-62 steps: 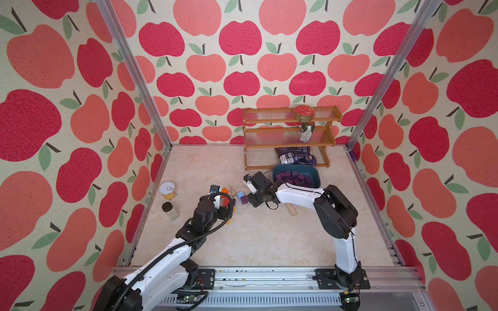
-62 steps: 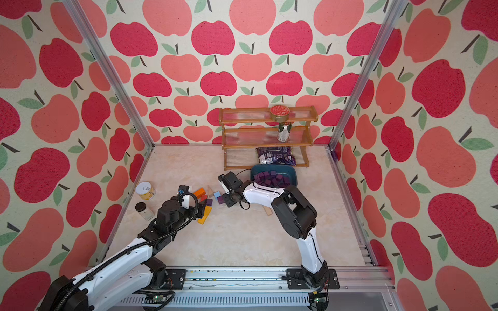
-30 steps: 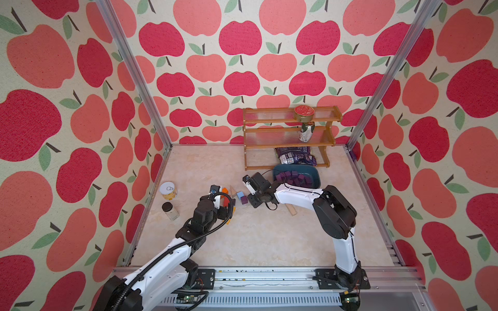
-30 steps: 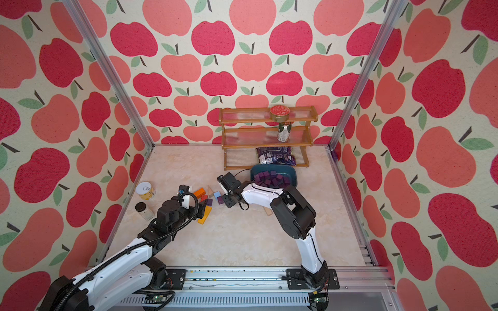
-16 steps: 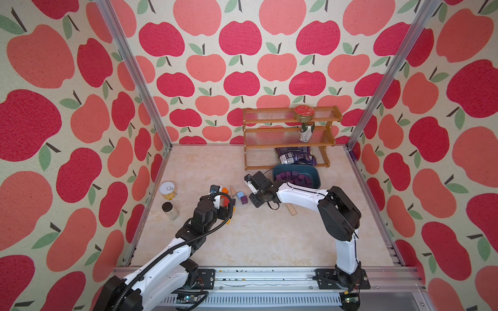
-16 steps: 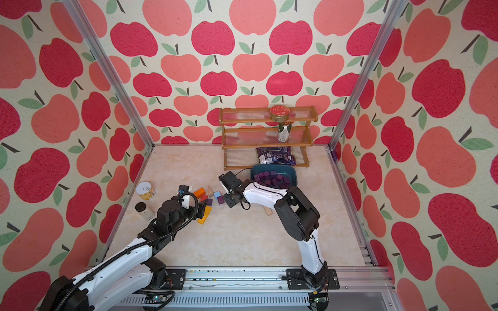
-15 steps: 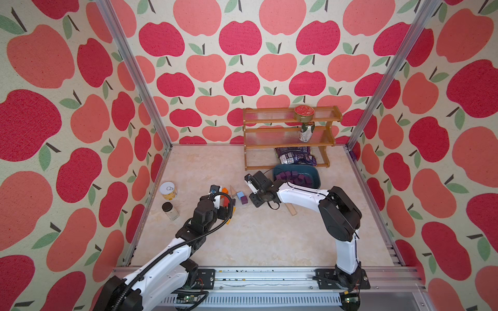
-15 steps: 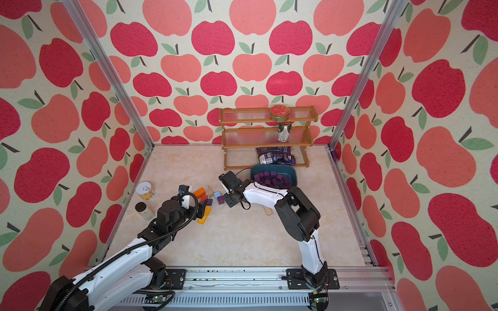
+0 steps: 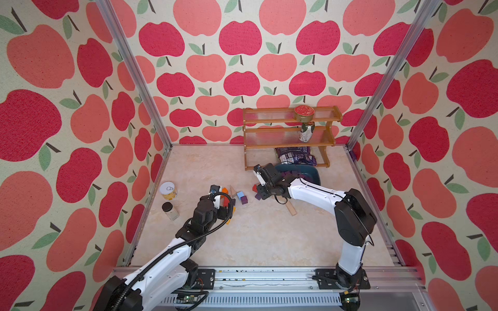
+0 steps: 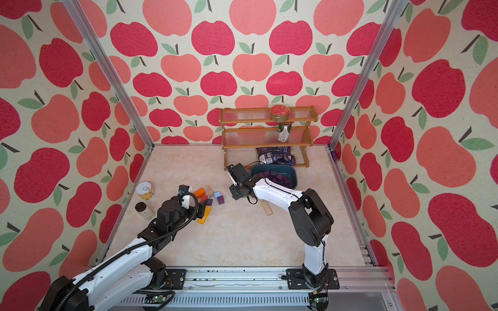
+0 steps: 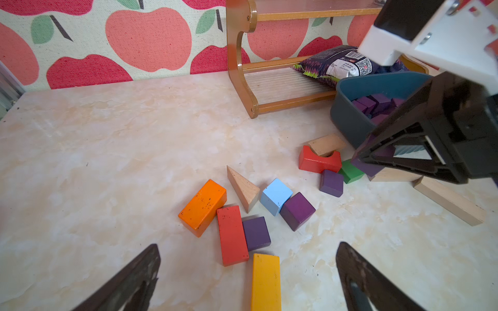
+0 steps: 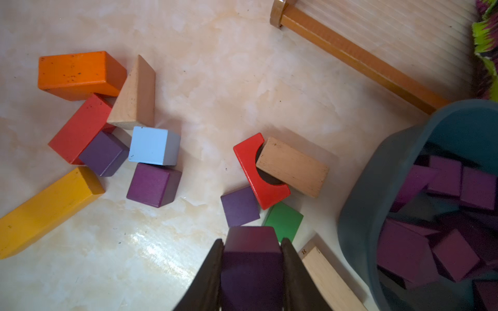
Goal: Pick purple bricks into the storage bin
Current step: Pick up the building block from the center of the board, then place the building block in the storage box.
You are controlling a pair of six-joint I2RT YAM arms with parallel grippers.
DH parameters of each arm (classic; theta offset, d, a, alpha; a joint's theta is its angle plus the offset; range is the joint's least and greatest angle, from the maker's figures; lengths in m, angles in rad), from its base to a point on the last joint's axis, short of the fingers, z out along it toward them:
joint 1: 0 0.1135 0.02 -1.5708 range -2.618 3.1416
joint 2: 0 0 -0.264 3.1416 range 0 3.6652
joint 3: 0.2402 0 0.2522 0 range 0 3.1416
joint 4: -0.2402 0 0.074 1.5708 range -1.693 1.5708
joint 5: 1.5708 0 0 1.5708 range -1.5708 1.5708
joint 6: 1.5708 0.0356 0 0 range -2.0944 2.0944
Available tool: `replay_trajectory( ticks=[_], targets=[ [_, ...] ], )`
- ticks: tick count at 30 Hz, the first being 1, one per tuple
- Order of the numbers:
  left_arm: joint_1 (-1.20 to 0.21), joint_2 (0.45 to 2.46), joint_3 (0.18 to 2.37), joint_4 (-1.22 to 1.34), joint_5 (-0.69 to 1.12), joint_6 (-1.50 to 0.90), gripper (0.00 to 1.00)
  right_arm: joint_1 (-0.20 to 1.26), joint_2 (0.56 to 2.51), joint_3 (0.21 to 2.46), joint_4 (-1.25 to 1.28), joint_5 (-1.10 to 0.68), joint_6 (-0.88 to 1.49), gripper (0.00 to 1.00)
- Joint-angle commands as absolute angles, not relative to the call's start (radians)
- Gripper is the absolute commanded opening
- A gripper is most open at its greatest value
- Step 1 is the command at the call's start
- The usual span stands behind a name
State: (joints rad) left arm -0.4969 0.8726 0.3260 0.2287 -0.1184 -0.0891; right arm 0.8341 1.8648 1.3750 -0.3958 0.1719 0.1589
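Right claw (image 12: 252, 243) first: its jaws are clamped hard on a small matte dark-purple wooden brick (image 12: 252, 258), squeezed between two black fingers (image 12: 207, 274). That brick is clear of the tabletop.

Just past the fingertips lies a loose purple cube (image 12: 239, 206). It touches a red wooden arch block (image 12: 258, 175), and a green wooden block (image 12: 283, 220) sits right beside it. A plain tan cuboid (image 12: 292, 165) is tucked into the arch, and a long pale wooden plank (image 12: 328, 274) lies near the tub wall.

In both top views this claw sits at centre frame, just left of the storage bin (image 10: 292, 177). That shallow dark teal-blue plastic tub is right of centre, directly below the brown wooden three-tier rack (image 10: 266, 132), and a heap of purple bricks (image 12: 444, 175) lies inside it.

Over to the left claw (image 11: 248, 246), left of centre in the top views. Its jaws are spread wide with nothing between them, above a second cluster. Two more purple cubes (image 11: 296, 211) wait there among an orange cuboid (image 11: 203, 207), a red cuboid (image 11: 231, 235), a yellow bar (image 11: 265, 282), a pale-blue cube (image 11: 275, 196) and a tan wedge (image 11: 242, 189).
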Motion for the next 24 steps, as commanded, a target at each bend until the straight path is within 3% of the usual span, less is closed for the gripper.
replay_trajectory(
  ticks=[1,24],
  targets=[
    [-0.491,0.873,0.314,0.226,-0.107,-0.101,0.99,0.824,1.836,1.357,-0.431,0.182,0.179,0.25],
    [-0.490,0.880,0.315,0.230,-0.103,-0.104,0.99,0.646,1.738,1.360,-0.428,0.211,0.172,0.27]
  ],
)
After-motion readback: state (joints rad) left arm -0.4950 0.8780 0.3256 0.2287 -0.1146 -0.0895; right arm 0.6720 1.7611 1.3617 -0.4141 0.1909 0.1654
